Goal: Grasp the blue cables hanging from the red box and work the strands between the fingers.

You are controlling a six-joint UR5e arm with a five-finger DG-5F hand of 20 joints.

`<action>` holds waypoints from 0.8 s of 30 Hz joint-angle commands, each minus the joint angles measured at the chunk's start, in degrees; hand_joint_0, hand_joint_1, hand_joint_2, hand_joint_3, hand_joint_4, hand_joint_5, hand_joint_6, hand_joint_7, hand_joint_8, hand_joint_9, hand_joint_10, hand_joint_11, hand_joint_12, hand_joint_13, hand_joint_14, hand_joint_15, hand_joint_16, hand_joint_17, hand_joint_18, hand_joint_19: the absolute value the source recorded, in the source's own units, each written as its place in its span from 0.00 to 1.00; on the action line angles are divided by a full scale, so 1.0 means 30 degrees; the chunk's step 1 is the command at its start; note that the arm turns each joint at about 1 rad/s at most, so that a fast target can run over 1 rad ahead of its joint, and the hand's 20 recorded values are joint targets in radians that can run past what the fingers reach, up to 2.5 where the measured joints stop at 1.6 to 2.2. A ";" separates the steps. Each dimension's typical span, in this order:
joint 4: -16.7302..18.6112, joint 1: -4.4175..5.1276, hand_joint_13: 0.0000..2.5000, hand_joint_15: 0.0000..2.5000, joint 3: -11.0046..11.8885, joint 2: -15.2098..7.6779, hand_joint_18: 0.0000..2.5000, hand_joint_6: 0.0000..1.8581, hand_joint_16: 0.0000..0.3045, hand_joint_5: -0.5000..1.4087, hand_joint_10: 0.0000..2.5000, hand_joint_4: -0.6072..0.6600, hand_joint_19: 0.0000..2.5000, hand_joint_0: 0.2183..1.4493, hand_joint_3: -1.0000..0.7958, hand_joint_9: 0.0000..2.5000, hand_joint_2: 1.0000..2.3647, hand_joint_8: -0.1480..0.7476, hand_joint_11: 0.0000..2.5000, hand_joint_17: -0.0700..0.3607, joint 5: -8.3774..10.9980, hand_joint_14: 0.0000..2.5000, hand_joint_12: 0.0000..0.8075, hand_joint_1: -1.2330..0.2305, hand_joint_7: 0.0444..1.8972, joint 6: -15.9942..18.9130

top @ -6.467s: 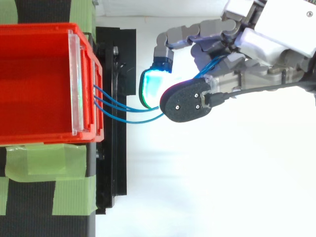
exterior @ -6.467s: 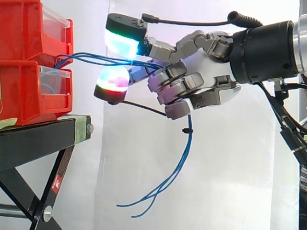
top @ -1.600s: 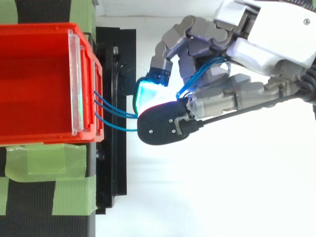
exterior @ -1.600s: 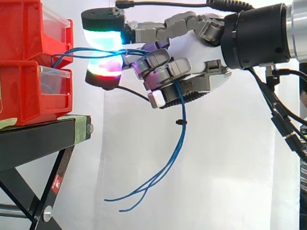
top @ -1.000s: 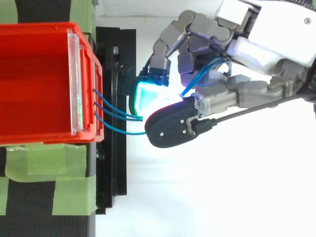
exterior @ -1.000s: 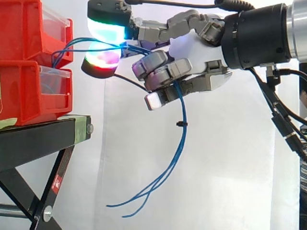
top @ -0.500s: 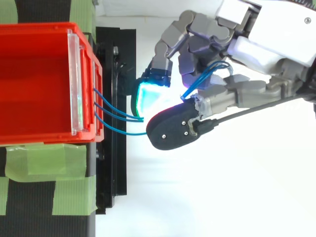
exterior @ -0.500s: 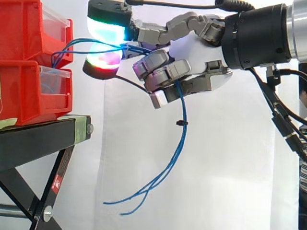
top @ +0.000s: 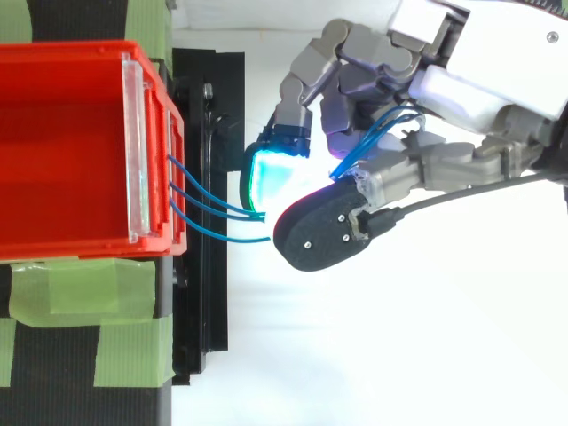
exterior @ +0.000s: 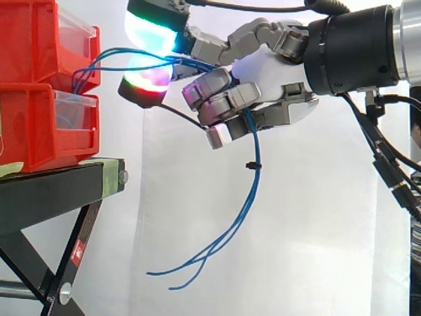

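While its curled fingers close round a bundle of thin blue cables [exterior: 252, 141], the robot's grey-and-white hand [exterior: 276, 76] hovers just right of the stacked red plastic box [exterior: 29, 46], which sits at the left of the scene on a black metal stand [exterior: 52, 191] strapped with green tape [top: 80, 293]. The strands leave the front of the box, arch up and right across the open gap, and pass between two glowing pads [exterior: 152, 33], one green-cyan above and one red below, which pinch them near the box. From there they run through the hand, loop over the curled lower fingers and fall free, held together by a small black tie [exterior: 250, 164], with their loose ends curling away to the lower left, well above nothing but white curtain.

The cables look light, limp and smooth-skinned, so they are likely to slide or fan apart under a loose hold. Because they are anchored at the box, a hard pull to the right could strain them or shift the box. The safest place to hold seems to be the slack stretch between the box front and the tie, where rolling the strands between the pads should meet little resistance.
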 commanded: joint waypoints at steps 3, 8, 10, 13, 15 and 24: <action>0.0003 0.0000 0.38 0.51 0.0001 -0.0013 0.51 0.85 0.17 0.19 1.00 0.55 0.44 0.58 0.11 0.21 0.01 0.52 0.52 0.43 -0.0025 1.00 0.50 0.34 0.33 0.0000; 0.0003 0.0000 0.38 0.51 0.0001 -0.0013 0.51 0.87 0.17 0.19 1.00 0.51 0.44 0.63 0.37 0.21 0.01 0.52 0.52 0.43 0.0004 1.00 0.50 0.33 0.34 0.0000; 0.0003 0.0000 0.39 0.50 0.0001 -0.0013 0.51 0.87 0.17 0.19 1.00 0.52 0.42 0.64 0.44 0.21 0.01 0.53 0.50 0.44 0.0004 1.00 0.50 0.33 0.32 0.0000; 0.0003 0.0000 0.38 0.52 0.0001 -0.0013 0.50 0.83 0.17 0.18 1.00 0.55 0.44 0.55 0.19 0.21 0.01 0.51 0.51 0.43 0.0004 1.00 0.50 0.36 0.34 0.0000; 0.0003 0.0000 0.38 0.51 0.0001 0.0016 0.49 0.82 0.17 0.18 1.00 0.55 0.43 0.50 0.05 0.21 0.00 0.52 0.51 0.43 0.0004 1.00 0.50 0.38 0.34 0.0000; 0.0003 0.0000 0.37 0.52 0.0001 0.0016 0.49 0.82 0.17 0.18 1.00 0.55 0.44 0.55 0.14 0.21 0.01 0.52 0.52 0.43 0.0004 1.00 0.50 0.34 0.34 0.0000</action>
